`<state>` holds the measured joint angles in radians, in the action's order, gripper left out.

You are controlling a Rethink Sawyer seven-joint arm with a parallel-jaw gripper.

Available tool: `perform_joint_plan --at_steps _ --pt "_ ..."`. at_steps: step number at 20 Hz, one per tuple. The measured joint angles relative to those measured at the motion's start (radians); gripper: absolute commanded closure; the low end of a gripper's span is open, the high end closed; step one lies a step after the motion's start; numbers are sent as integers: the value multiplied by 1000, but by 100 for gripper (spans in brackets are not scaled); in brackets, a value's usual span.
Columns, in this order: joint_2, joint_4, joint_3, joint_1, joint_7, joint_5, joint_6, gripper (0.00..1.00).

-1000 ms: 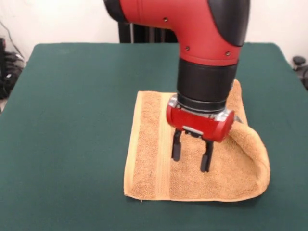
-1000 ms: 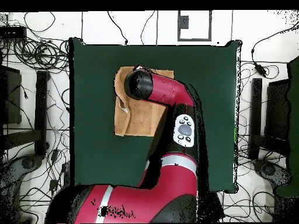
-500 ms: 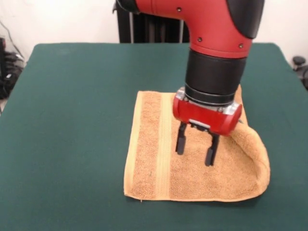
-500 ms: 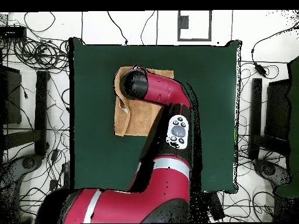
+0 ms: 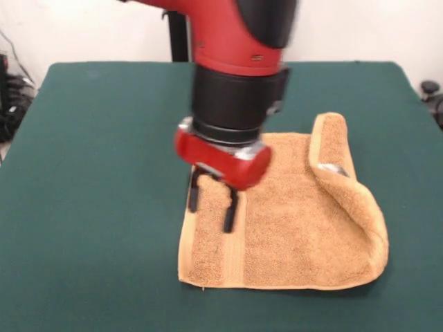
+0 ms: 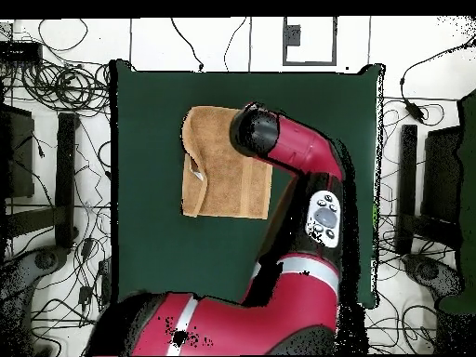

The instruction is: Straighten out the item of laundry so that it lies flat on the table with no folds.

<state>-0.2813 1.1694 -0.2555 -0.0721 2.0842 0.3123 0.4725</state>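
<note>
The item of laundry [image 5: 297,228], an orange-tan towel, lies on the green table [image 5: 104,138]. Its right side in the front view is folded up and over in a rounded hump [image 5: 353,200]. The left part lies flat, with a woven band [image 5: 234,256] running front to back. My gripper [image 5: 211,206] hangs open over that left part, fingertips well above the cloth and nothing between them. Looking from overhead, the towel [image 6: 218,177] shows its fold along the left edge, and the arm's wrist [image 6: 256,130] hides the gripper.
Green table [image 6: 149,242] stretches wide on all sides of the towel. In the overhead view, cables [image 6: 56,84] and dark equipment [image 6: 19,153] lie on the floor beyond the table edges. The arm's body [image 6: 307,223] crosses the table toward the base.
The gripper has moved from above the towel's middle to its left part in the front view, staying open. The towel has not moved.
</note>
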Motion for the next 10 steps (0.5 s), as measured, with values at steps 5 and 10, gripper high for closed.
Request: perform_joint_plan --at_steps 5,10 --pt "-2 19 -10 -53 0 4 0 0" --pt "-14 51 0 -82 0 12 0 0"
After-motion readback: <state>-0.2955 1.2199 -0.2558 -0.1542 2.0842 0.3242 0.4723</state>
